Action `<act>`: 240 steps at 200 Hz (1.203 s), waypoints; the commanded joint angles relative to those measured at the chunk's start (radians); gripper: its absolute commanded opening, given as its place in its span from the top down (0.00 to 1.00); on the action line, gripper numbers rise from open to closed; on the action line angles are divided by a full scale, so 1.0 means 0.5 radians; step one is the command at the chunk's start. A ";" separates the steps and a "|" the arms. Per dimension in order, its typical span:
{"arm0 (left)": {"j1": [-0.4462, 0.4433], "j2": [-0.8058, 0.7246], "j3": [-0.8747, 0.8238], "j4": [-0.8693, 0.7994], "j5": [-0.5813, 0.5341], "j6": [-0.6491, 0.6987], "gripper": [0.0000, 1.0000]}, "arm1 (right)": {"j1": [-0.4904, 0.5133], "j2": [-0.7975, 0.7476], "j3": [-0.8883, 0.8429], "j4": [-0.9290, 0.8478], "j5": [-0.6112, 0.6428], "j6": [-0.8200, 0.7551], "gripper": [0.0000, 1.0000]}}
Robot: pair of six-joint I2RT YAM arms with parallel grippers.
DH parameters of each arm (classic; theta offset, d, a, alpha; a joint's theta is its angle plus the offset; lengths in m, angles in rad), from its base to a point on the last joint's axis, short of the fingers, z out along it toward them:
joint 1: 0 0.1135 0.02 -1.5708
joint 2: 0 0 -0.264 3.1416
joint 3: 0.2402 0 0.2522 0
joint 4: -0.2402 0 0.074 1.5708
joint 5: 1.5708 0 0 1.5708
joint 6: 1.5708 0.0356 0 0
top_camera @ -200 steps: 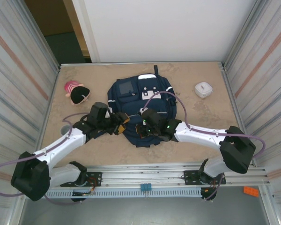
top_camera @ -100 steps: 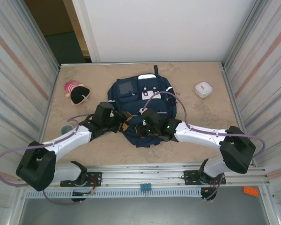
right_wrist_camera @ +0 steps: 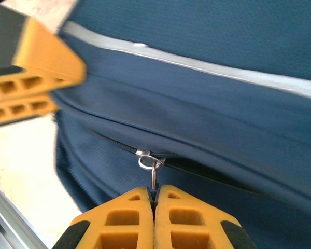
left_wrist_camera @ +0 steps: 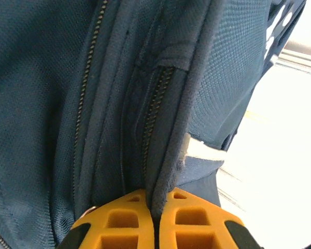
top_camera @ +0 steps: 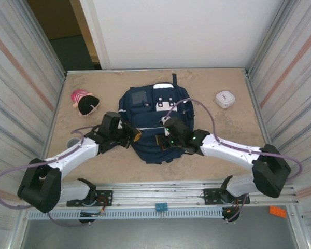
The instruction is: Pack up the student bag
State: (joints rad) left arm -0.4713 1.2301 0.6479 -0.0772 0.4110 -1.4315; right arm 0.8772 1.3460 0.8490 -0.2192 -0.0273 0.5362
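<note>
At table centre: bag (top_camera: 154,116), flat, between arms.
Patches (top_camera: 164,103): white, print too small to read.
Left gripper (left_wrist_camera: 154,215): in from left, clamped on bag seam beside zip.
Right gripper (right_wrist_camera: 154,199): in from right, clamped on zip pull (right_wrist_camera: 152,167).
Right wrist view: left fingers (right_wrist_camera: 39,72) near, upper left.
Overhead: toy (top_camera: 85,102) left of bag, apart.

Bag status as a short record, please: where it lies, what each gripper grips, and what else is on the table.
bag: flat on the table, mid-table
left gripper: shut on a fold of the bag beside a zipper
right gripper: shut on the zipper pull
other items: plush toy left of bag, white box right of it
</note>
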 commanded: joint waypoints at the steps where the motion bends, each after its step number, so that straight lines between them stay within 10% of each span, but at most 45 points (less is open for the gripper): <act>1: 0.123 -0.126 -0.010 -0.274 -0.075 0.173 1.00 | -0.199 -0.171 -0.089 -0.179 -0.080 -0.119 1.00; 60: 0.237 -0.199 0.008 -0.392 -0.037 0.318 1.00 | -0.424 -0.204 -0.137 -0.173 -0.326 -0.253 1.00; 78: 0.215 -0.202 0.140 -0.492 -0.041 0.515 0.82 | -0.394 -0.214 -0.140 -0.116 -0.392 -0.265 1.00; 119: 0.090 -0.334 0.357 -0.454 -0.194 1.359 0.37 | -0.424 -0.255 -0.139 0.026 -0.659 -0.211 1.00; 191: -0.002 -0.015 0.660 -0.386 0.517 3.367 0.39 | -0.432 -0.247 -0.144 0.033 -0.642 -0.183 1.00; 240: -0.395 0.402 0.841 -0.554 0.263 4.204 0.31 | -0.440 -0.262 -0.166 0.035 -0.633 -0.167 1.00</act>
State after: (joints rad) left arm -0.6090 1.3628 1.0218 -0.2996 0.5747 0.3676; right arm 0.6651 1.2564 0.7792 -0.2363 -0.3187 0.4362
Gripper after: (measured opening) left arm 0.690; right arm 0.049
